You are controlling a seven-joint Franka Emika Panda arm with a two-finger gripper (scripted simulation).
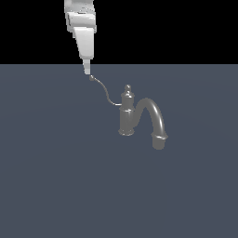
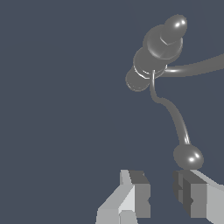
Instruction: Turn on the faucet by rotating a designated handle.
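My claw (image 2: 162, 194) hangs just above the ball tip of the handle (image 1: 103, 89), coming down from the top of the exterior view. In the wrist view my two fingers (image 2: 135, 194) stand apart with a clear gap between them, and nothing sits in that gap. The ball at the end of the handle (image 2: 175, 118) lies just ahead of one finger's pad, close against its front edge; I cannot tell from either view whether they touch or are only a hair apart.

The faucet (image 1: 127, 116) stands upright on the flat grey floor (image 1: 56, 176), a little to the exterior view's right of centre. Its body is a short dark cylinder with a knob on top. A thick arched spout (image 1: 153, 118) curves out from it toward the exterior view's right and bends down to a flared end just above the floor.

The thin handle leaves the body near its upper part and runs in an S-curve up and toward the exterior view's left, ending in the small ball right below my fingertips. In the wrist view the faucet (image 2: 155, 52) lies further out beyond the ball.
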